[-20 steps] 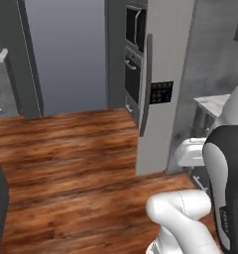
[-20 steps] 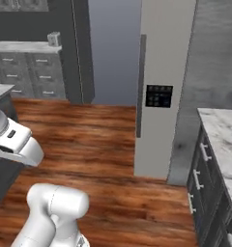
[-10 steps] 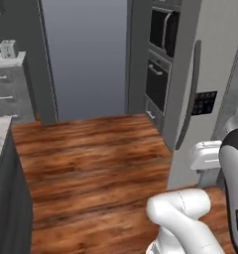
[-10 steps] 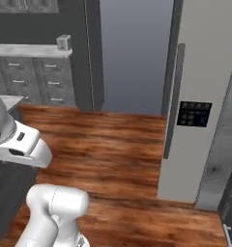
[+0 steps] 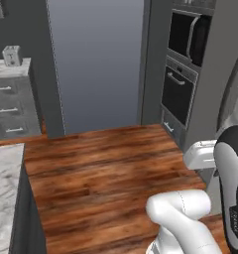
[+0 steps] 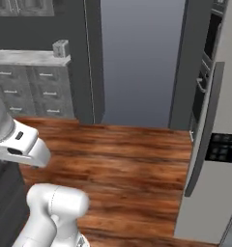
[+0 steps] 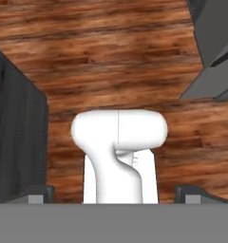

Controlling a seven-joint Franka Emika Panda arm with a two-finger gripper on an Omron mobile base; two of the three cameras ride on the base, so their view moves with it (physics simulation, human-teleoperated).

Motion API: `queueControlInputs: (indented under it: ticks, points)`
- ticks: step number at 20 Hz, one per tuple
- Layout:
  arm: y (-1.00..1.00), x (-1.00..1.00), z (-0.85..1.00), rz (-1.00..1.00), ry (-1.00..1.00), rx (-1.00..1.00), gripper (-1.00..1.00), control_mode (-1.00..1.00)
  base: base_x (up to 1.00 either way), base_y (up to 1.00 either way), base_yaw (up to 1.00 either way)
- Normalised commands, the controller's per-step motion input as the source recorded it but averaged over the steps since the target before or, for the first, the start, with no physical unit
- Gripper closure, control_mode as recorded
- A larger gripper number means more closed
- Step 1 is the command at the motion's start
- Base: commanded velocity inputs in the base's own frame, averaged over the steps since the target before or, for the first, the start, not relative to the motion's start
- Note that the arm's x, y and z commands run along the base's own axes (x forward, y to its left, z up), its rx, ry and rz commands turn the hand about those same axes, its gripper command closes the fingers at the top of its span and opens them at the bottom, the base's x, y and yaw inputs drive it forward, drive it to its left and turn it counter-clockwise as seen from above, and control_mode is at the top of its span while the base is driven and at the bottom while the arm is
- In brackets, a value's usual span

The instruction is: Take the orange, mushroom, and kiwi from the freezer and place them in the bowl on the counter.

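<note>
Camera and base have moved since the earlier frames. The whole scene slides sideways, so the freezer [image 6: 226, 91] now sits at the right edge of both base views instead of near the middle. This is a shift of viewpoint, not of the appliance.

The freezer is the largest element and the landmark. Its flat grey door stands open, and the orange, mushroom and kiwi are presumably on the shelves behind it. Left of the freezer is the wall oven [image 5: 182, 94], and further left the open wooden floor [image 6: 118, 159].

The freezer's handle [image 6: 204, 130] runs vertically down the door's left edge, with the dark control panel [image 6: 223, 147] just to its right. That upright long axis fixes how the hand would meet it.

The gripper [image 7: 117, 195] points down at the floor. Its two tips sit far apart at the bottom corners of the hand view, splayed wide with nothing between them.

Key relation: the freezer lies ahead and to the arm's right, well apart from the gripper. The coming move probably calls for more turning and approach before the shelves are reachable.
</note>
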Motion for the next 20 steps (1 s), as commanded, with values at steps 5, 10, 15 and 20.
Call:
queueControlInputs:
  ticks: [5, 10, 15, 20]
  points:
    - [0.00, 0.00, 0.00, 0.00, 0.00, 0.00, -1.00, 1.00, 1.00, 0.00, -0.14]
    - [0.00, 0.00, 0.00, 0.00, 0.00, 0.00, -1.00, 1.00, 1.00, 0.00, -0.29]
    - [0.00, 0.00, 0.00, 0.00, 0.00, 0.00, -1.00, 1.00, 0.74, 0.00, -0.58]
    - [0.00, 0.00, 0.00, 0.00, 0.00, 0.00, -1.00, 1.00, 0.39, 0.15, -0.77]
